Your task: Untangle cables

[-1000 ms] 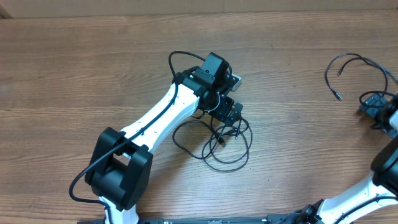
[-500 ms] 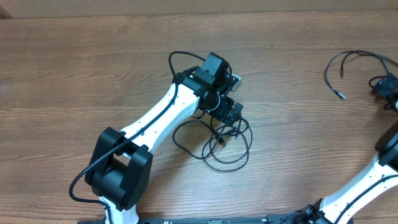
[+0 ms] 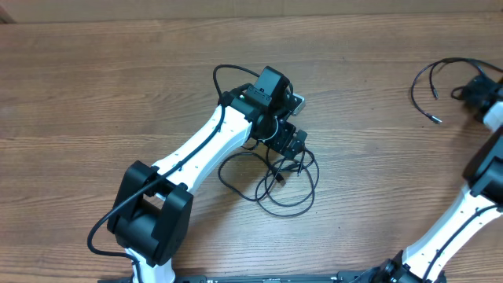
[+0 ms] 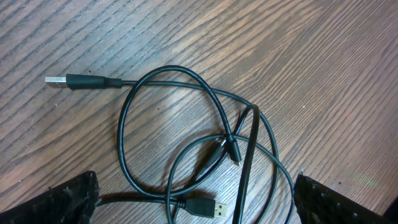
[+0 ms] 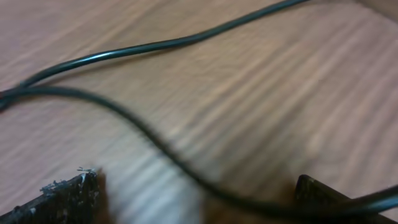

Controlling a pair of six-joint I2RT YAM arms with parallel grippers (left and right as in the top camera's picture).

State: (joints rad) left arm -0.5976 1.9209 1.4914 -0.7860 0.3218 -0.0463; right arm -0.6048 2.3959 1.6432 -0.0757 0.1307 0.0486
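A loose tangle of thin black cables lies in the middle of the wooden table. My left gripper hovers over its upper edge. In the left wrist view the left gripper is open wide, and the looped strands lie between and beyond the fingers, with one USB plug at upper left and another between the fingertips. A separate black cable curves at the far right. My right gripper is at its right end. In the blurred right wrist view the right gripper is open, with a strand running across between the fingers.
The left arm's white links stretch from the front edge to the tangle. The right arm rises along the right edge. The table's far edge lies along the top of the overhead view.
My right gripper has moved away from me toward the far edge, along the right-hand cable. The left arm and the tangle have not moved.
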